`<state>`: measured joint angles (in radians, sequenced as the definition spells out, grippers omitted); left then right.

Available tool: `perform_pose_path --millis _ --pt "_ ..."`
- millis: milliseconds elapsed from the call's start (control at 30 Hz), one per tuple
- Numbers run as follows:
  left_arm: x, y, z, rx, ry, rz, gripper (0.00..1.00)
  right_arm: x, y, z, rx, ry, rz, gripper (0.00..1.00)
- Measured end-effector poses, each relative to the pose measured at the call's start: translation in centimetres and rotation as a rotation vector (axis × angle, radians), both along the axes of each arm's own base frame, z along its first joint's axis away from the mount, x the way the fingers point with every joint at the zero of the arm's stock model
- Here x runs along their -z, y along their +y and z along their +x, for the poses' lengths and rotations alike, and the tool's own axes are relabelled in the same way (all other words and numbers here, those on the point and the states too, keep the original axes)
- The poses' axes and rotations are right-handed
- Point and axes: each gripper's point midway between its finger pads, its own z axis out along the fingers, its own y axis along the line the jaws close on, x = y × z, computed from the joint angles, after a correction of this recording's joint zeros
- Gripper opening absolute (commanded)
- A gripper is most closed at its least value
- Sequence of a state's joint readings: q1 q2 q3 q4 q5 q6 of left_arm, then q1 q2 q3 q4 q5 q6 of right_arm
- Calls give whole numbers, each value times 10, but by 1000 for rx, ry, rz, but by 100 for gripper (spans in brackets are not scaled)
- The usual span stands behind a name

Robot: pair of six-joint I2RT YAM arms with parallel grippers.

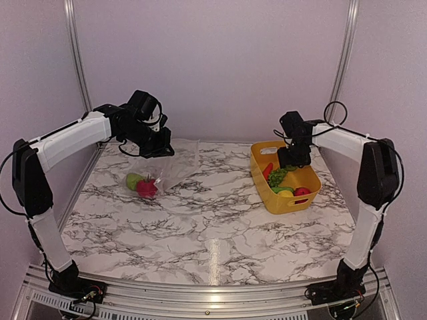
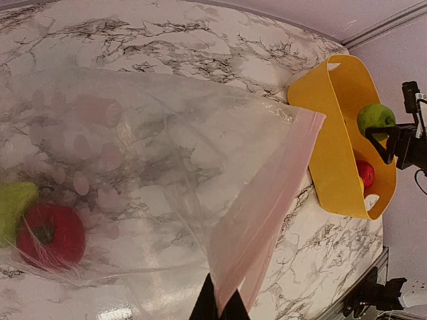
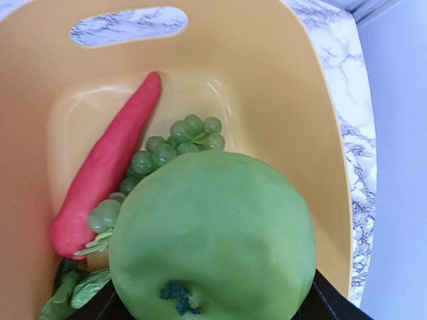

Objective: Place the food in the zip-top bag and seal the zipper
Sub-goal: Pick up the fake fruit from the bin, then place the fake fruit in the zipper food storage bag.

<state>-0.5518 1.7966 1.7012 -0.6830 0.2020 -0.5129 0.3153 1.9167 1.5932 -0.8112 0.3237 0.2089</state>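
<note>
Bags: one clear bag [image 1: 177, 170], lying on the marble table [image 1: 220, 227] on the left side.
Baskets: one yellow basket [image 1: 312, 175], on the right side, well apart from the bag.
Food in the bag: two pieces, a red fruit [image 2: 52, 235] and a green piece [image 2: 12, 208], touching each other at the bag's closed end.
Food in the basket: a long red piece [image 3: 107, 167], one bunch of grapes [image 3: 175, 148], a leafy green piece [image 3: 72, 292], a round red piece [image 1: 301, 192] and a yellow-green piece [image 1: 285, 193].
Food in the air: one green apple [image 3: 213, 233], over the basket.
Left gripper [image 2: 218, 308]: jaws pinched together on the zipper strip [image 2: 267, 213] at the bag's mouth, holding that edge up off the table.
Right gripper [image 1: 291, 161]: jaws set wide around the green apple and gripping it above the basket; dark fingers [image 3: 328, 304] show at both lower corners of its own view.
Top view only: both arms, the whole table, the gap between bag and basket.
Left wrist view only: the pale pink strip along the bag's mouth, and the apple seen from the side between the far jaws.
Right wrist view only: the apple's stem end.
</note>
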Motion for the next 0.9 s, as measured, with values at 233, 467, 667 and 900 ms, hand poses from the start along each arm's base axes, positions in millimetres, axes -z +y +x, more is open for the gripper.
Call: perform_pose_path --millis 233,467,667,900 --pt "0 0 0 -1 -1 -1 0 -67 87 -5 -158 -106 178 55" --pt "-1 -1 1 -7 -1 -8 0 -131 197 -34 -397 -167 431 56" --pt "-5 -8 0 -3 -6 -30 0 -155 262 -61 -563 -163 625 56" --pt "-14 -31 -10 45 -18 -75 0 -141 299 -69 -649 -97 745 56"
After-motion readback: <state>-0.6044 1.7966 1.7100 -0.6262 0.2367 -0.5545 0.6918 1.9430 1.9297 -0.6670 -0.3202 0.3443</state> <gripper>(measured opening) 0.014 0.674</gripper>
